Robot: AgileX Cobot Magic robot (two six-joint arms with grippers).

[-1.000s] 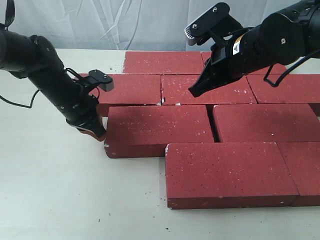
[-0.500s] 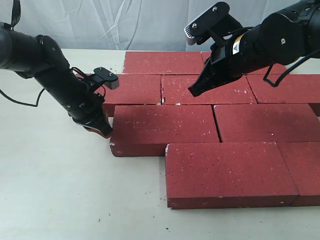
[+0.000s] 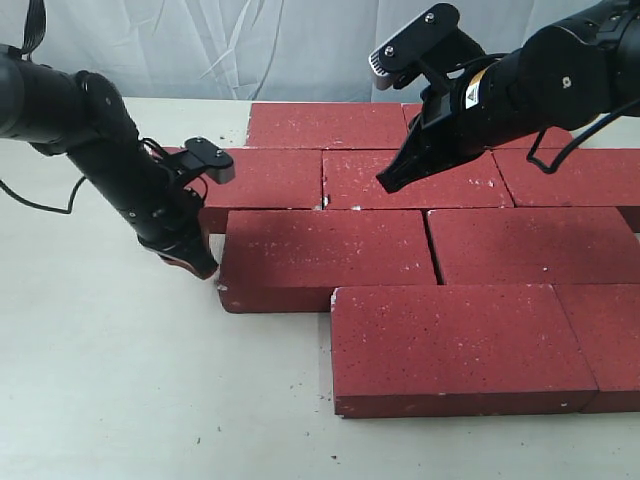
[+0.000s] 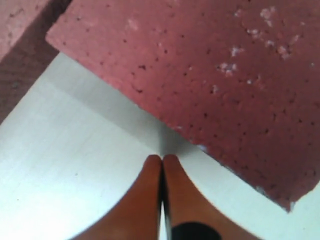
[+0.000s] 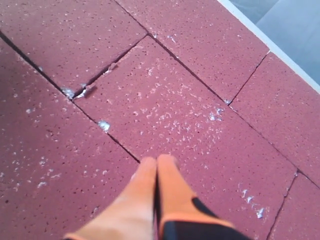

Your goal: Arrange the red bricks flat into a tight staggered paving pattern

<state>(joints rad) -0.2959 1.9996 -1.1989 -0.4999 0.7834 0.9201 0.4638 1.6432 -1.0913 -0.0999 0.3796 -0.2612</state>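
Exterior view: the red bricks [image 3: 430, 250] lie flat in staggered rows on the table [image 3: 120, 380], the left gripper [image 3: 197, 268] low at one brick's left end, the right gripper [image 3: 385, 185] above them. Left wrist view — fingers [image 4: 147, 195] pressed together beside a brick edge. Right wrist view — likewise pressed together, over bricks.

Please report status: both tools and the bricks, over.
Left tool shut, at left end of third-row brick. Right tool shut, above second-row brick. Nothing seen blocking.

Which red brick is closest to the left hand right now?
The left brick in the second row from the camera: the shut left hand sits right at its left end.
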